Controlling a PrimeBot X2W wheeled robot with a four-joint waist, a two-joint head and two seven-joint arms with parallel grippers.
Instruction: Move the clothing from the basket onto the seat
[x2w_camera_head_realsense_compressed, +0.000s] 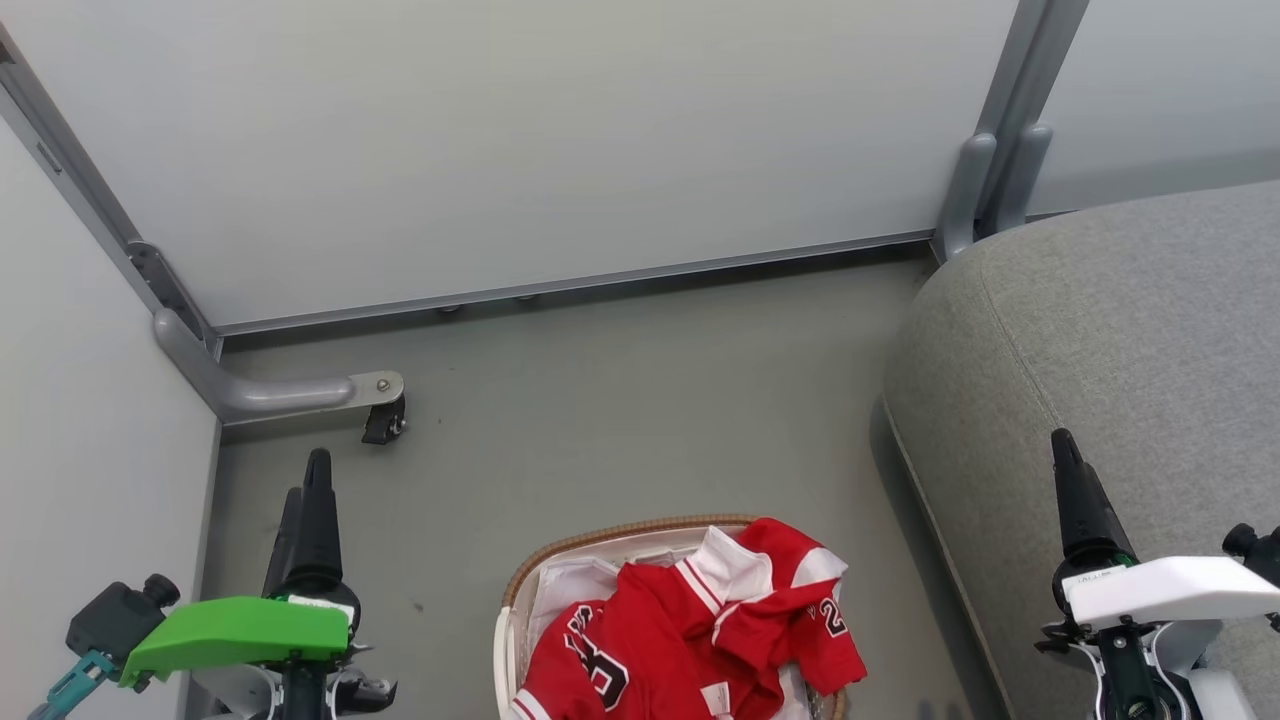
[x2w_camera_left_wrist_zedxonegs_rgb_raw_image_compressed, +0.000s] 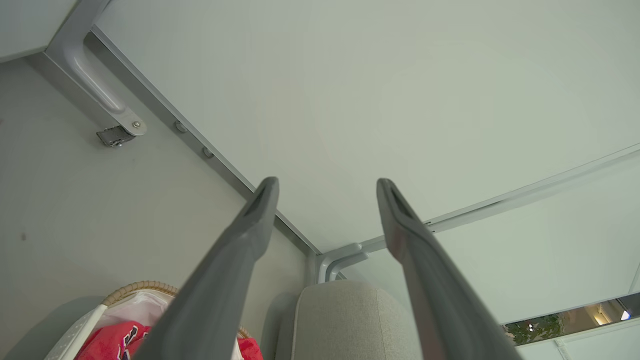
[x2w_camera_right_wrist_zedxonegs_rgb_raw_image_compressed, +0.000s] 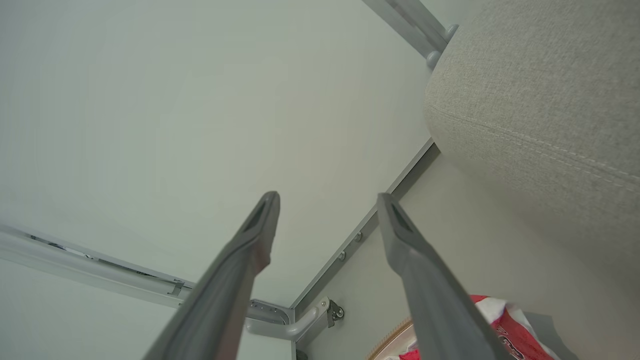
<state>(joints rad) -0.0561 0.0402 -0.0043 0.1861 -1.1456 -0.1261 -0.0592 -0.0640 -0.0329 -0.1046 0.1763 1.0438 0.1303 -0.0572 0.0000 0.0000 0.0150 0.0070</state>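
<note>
Red jerseys, the clothing (x2w_camera_head_realsense_compressed: 700, 630), lie heaped in the basket (x2w_camera_head_realsense_compressed: 560, 550) on the floor at the bottom middle of the head view; one sleeve hangs over the right rim. The grey seat (x2w_camera_head_realsense_compressed: 1120, 330) fills the right side. My left gripper (x2w_camera_head_realsense_compressed: 315, 470) stands raised to the left of the basket, and the left wrist view shows that left gripper (x2w_camera_left_wrist_zedxonegs_rgb_raw_image_compressed: 327, 187) open and empty, with the clothing (x2w_camera_left_wrist_zedxonegs_rgb_raw_image_compressed: 112, 340) and the seat (x2w_camera_left_wrist_zedxonegs_rgb_raw_image_compressed: 345, 320) low down. My right gripper (x2w_camera_head_realsense_compressed: 1062, 445) hovers over the seat's front edge; the right wrist view shows that right gripper (x2w_camera_right_wrist_zedxonegs_rgb_raw_image_compressed: 327, 200) open, empty.
Pale partition panels (x2w_camera_head_realsense_compressed: 520, 140) close off the back and left. A grey panel foot with a caster (x2w_camera_head_realsense_compressed: 385, 415) juts onto the grey floor (x2w_camera_head_realsense_compressed: 640, 400) at the back left. The floor lies bare between the basket and the panels.
</note>
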